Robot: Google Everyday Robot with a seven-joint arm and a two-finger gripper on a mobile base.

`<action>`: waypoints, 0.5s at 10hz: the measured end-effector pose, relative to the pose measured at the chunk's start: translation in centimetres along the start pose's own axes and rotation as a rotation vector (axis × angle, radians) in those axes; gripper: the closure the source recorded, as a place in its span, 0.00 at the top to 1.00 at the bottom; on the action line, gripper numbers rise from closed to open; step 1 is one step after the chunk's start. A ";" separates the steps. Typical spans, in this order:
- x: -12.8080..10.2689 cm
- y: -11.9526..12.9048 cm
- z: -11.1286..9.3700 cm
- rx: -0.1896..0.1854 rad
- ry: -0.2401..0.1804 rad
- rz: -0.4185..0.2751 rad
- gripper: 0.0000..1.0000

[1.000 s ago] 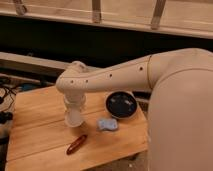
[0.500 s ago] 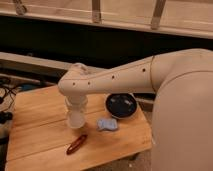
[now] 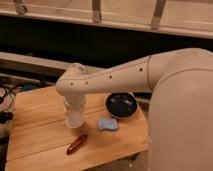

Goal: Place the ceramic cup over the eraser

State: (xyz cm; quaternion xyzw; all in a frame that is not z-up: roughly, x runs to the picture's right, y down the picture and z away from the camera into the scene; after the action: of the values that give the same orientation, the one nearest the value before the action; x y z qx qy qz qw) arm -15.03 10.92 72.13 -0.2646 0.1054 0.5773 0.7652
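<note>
My gripper (image 3: 75, 111) points straight down over the left middle of the wooden table (image 3: 35, 125). The gripper is slightly open and empty, well above the tabletop. The eraser (image 3: 107, 124), a small light blue block, lies on the table a little to the right of the gripper and apart from it. My white arm (image 3: 115, 77) reaches in from the right.
A round black bowl (image 3: 121, 105) stands behind and right of the eraser, near the table's right edge. A reddish-brown oblong object (image 3: 76, 144) lies in front of the gripper. Cables hang at the far left (image 3: 6, 95).
The arm's wrist and elbow have shifted slightly. The gripper has stayed at nearly the same spot.
</note>
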 end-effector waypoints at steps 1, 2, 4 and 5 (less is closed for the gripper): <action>-0.7 0.4 0.6 0.020 0.003 -0.011 0.42; -1.5 1.2 1.2 0.030 0.009 -0.022 0.53; -2.5 1.4 1.9 0.038 0.013 -0.021 0.72; -3.1 0.6 2.0 0.046 0.009 -0.017 0.79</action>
State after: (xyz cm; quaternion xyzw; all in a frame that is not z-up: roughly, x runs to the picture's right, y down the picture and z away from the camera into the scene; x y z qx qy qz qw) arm -16.80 9.56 75.10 -0.2504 0.1200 0.5671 0.7754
